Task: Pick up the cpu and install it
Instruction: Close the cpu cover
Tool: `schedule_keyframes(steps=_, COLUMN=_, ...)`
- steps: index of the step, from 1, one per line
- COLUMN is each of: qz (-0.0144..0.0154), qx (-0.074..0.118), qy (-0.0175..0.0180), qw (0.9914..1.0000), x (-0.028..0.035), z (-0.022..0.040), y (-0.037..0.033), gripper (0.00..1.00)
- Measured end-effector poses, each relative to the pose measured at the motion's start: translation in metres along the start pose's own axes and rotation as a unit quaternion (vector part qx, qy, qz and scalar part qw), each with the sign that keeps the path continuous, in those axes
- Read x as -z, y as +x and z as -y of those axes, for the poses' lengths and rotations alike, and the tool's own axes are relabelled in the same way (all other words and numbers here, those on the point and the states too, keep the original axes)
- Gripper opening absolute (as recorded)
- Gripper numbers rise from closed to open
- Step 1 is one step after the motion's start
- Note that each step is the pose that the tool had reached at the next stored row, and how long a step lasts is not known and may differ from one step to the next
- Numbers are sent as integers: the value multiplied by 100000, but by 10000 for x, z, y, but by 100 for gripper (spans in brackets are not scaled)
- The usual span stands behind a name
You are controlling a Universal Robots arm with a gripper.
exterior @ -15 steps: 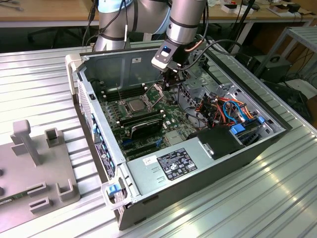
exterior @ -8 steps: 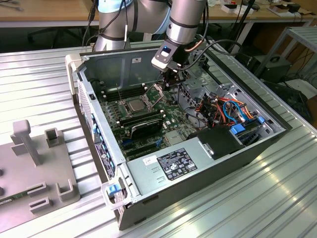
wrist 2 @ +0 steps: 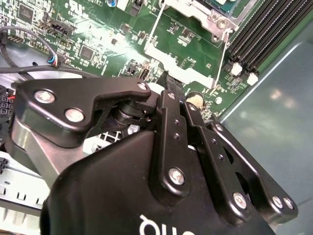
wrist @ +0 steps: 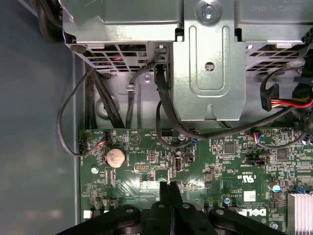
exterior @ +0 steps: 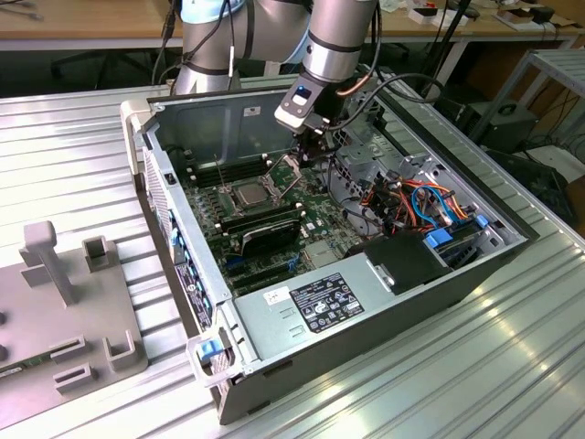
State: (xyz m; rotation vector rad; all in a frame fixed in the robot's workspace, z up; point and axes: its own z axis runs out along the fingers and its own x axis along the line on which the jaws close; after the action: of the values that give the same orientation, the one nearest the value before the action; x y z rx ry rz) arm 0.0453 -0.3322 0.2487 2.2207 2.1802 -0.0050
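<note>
One gripper (wrist: 168, 186): I see its jaws pressed together, gripping nothing
cpu (exterior: 249, 194): on the motherboard (exterior: 318, 205), exterior view's middle

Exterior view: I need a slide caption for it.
Gripper poised inside the open computer case, beside the cpu seated on the motherboard.

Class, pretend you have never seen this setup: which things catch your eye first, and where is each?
The open computer case, with the robot arm reaching down into it, dominates the exterior view. In the middle of its green motherboard lies the silver cpu; the gripper hangs just to the exterior view's right of it, shut.
</note>
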Motion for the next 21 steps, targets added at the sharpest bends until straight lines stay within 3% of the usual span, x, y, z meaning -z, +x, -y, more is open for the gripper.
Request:
schedule_keyframes(steps=7, qz=-1, qx=1, qy=-3, qw=100000, x=1, z=35, y=0, gripper=11)
schedule_keyframes(steps=14, qz=-13, qx=6, qy=-158, qw=100000, x=4, z=193, y=-4, gripper=11)
schedule_keyframes(steps=16, qz=-22, qx=-2, qy=-319, qw=99999, x=5, z=297, y=-6, gripper=11)
schedule_keyframes(steps=21, qz=-21, qx=-6, qy=-361, qw=99999, x=7, z=360, y=-7, gripper=11)
